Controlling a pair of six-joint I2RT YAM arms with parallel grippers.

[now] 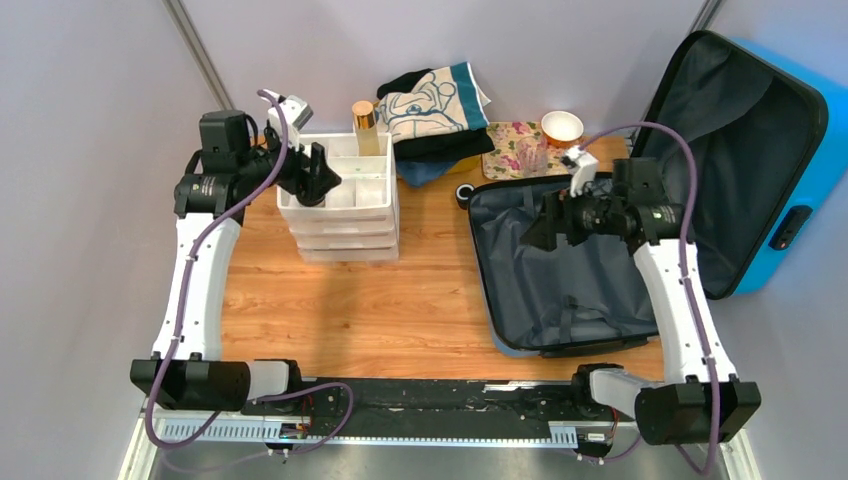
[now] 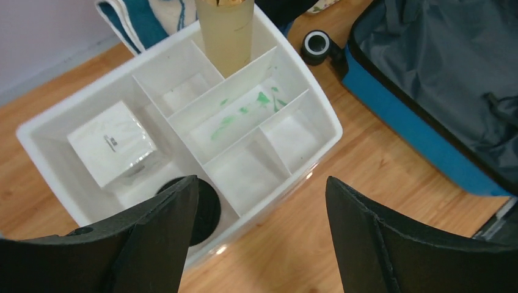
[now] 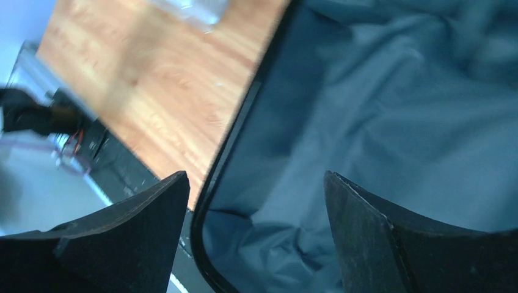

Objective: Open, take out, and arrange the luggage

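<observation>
Left pincer (image 2: 261, 183) apart above white organizer (image 2: 324, 131) | its wrist view alone shows white box (image 2: 110, 143) inside | right pincer (image 3: 256, 177) apart over luggage (image 1: 560, 270) | luggage open, right on desk (image 1: 350, 310), long axis near-far, lid raised rightward

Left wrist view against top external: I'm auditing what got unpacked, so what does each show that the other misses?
Only the left wrist: a white square box and green smears inside the white plastic divided organizer. Only the top: the small orange-rimmed bowl, the glossy blue hard-shell suitcase's raised lid. Both: the organizer, tall yellowish bottle, black tape roll, suitcase's grey-lined base.
</observation>
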